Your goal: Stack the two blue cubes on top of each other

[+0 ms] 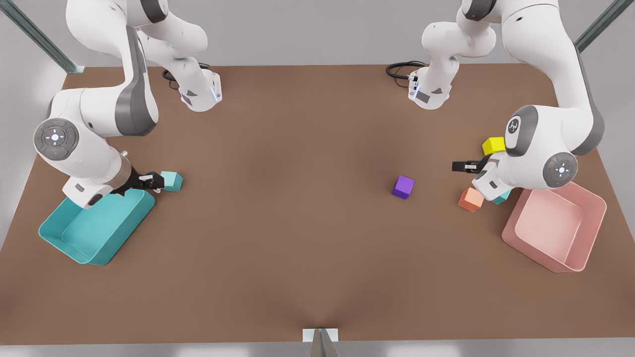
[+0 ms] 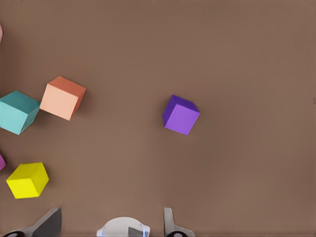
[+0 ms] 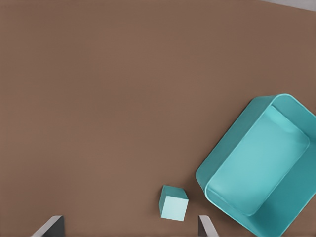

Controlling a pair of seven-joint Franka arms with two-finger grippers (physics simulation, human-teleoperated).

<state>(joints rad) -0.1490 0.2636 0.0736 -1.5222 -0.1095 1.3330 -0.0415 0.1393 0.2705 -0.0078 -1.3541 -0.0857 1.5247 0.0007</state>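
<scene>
Front camera overhead; wrist cameras face tabletop.

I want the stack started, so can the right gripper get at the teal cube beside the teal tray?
Probably yes: the right gripper is open, right by the teal cube, with the teal tray off to one side.

Purple cube mid-table; teal tray; pink tray.

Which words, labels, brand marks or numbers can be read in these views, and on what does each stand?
No words or numbers can be read.
A round logo mark sits on the arm joint at the front view's right; it spells nothing legible.
The cubes, the trays and the table carry no print.
</scene>
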